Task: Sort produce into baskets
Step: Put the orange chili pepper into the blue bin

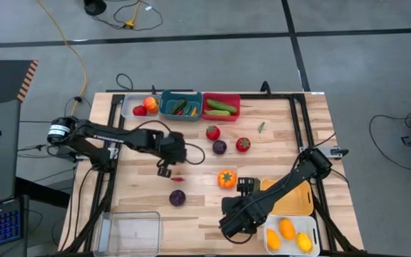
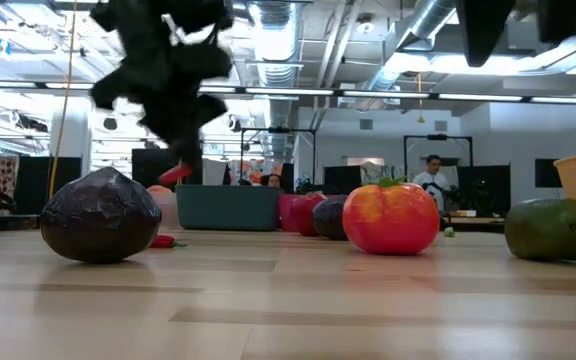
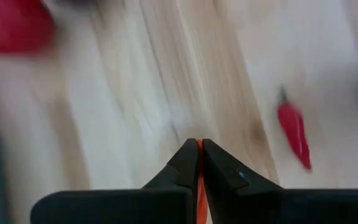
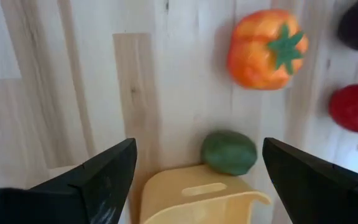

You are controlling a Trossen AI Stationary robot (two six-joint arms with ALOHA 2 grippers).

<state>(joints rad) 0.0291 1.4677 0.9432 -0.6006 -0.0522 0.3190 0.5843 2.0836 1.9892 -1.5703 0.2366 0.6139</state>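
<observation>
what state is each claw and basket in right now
left claw, shut on a thin red piece
right claw, open, facing the green fruit
red basket, holds green produce
white basket, holds three yellow fruits
clear basket, nothing seen inside
red chili, lying loose on the table

Lemons (image 1: 287, 230) in near-right basket (image 1: 317, 237)
</observation>
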